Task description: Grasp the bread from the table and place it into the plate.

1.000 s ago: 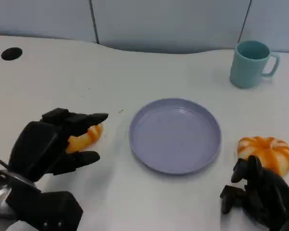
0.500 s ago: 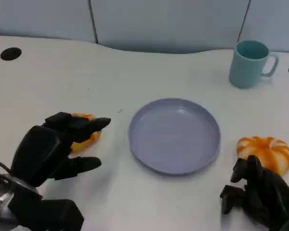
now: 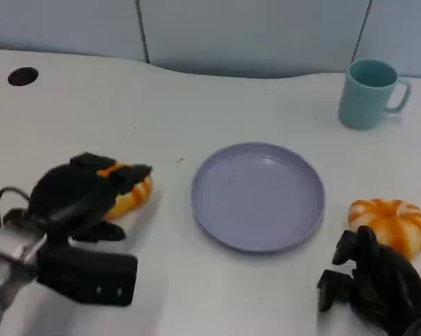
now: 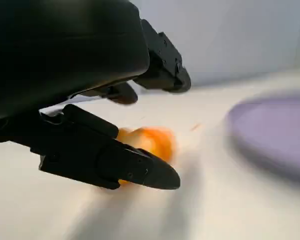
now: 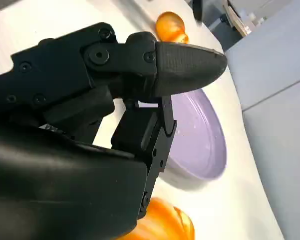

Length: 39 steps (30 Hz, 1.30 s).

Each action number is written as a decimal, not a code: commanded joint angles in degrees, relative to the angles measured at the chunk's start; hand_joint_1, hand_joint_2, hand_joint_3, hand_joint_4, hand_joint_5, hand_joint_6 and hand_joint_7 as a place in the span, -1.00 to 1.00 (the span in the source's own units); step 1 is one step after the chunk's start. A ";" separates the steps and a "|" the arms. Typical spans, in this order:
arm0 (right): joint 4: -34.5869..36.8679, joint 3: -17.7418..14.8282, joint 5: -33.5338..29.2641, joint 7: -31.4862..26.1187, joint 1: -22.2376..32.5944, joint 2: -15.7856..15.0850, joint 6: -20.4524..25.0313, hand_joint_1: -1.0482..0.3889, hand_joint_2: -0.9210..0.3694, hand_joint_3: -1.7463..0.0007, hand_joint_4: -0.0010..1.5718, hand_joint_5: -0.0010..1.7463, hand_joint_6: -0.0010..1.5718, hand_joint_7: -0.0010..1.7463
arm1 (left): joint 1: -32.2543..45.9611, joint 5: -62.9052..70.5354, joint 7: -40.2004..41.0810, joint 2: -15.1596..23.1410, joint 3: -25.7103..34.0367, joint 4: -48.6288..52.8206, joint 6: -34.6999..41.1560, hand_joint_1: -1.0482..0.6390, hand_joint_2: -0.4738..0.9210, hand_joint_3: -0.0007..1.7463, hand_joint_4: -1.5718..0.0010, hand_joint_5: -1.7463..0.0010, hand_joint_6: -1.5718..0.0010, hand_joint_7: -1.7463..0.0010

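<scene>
text: none readable | labels: none | numbers: none

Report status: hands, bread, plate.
Left hand over the bread, fingers apart, no grip yet. Right hand curled, idle. Plate bare, path unobstructed.

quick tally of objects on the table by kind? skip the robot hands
Bread: 2, a small orange piece under the left robot hand and a round orange-and-white striped loaf by the right robot hand
Plate: 1, lavender
Mug: 1, teal
Total: 4
</scene>
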 commanded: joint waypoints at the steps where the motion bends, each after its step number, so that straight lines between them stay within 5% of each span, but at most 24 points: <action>1: -0.18 0.15 -0.74 -0.70 1.65 -0.54 0.62 -0.19 -1.00 0.43 0.60 0.54 0.50 0.45 | -6.81 1.31 -1.71 0.77 -3.98 4.34 6.73 -0.64 0.91 -0.96 1.00 1.00 0.98 0.99; 16: -0.90 -0.14 0.05 -1.45 1.68 -0.46 2.16 -0.18 -1.00 0.45 0.63 0.49 0.49 0.45 | -11.81 -3.84 -3.26 -0.53 -10.39 11.94 7.32 -0.61 0.91 -0.99 1.00 1.00 0.95 0.99; 39: -4.63 -0.46 0.46 -1.82 4.38 -0.90 4.45 -0.15 -1.00 0.42 0.63 0.49 0.46 0.47 | -20.51 -9.03 -11.29 -10.27 -16.02 32.40 8.35 -0.58 0.85 -1.00 1.00 1.00 0.92 0.97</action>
